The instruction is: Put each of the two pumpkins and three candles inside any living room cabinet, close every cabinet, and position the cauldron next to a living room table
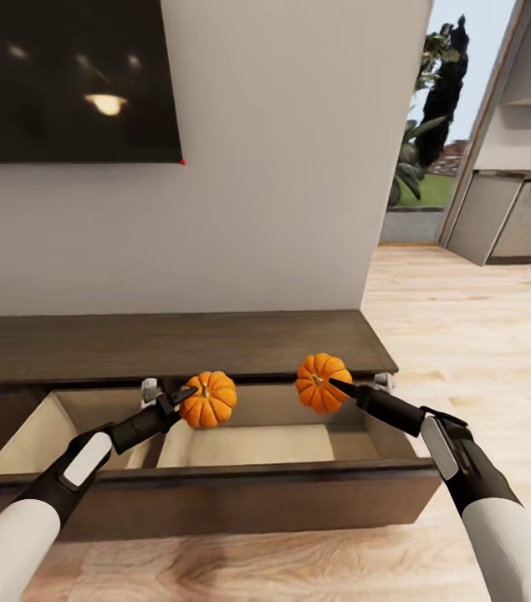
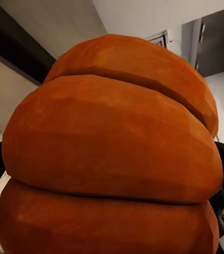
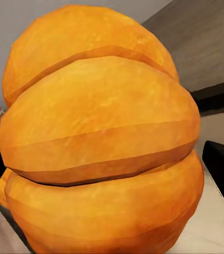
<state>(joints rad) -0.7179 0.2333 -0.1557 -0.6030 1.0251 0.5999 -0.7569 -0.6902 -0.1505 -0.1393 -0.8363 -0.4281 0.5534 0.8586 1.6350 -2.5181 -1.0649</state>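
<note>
The low dark-brown cabinet (image 1: 173,343) stands against the wall with its drawer (image 1: 215,493) pulled open, pale beige inside. My left gripper (image 1: 188,395) is shut on an orange pumpkin (image 1: 209,400), held over the drawer's middle. My right gripper (image 1: 338,386) is shut on a second orange pumpkin (image 1: 321,382), held above the drawer's back right. Close up, the left pumpkin (image 2: 112,153) and the right pumpkin (image 3: 101,137) fill the wrist views, with a dark finger (image 3: 223,164) beside the right one. Candles and cauldron are out of view.
A dark TV screen (image 1: 68,79) hangs on the white wall above the cabinet. Light wood floor (image 1: 466,334) stretches to the right toward grey kitchen units (image 1: 516,217) and a window with greenery. The drawer's front panel (image 1: 215,502) juts out toward me.
</note>
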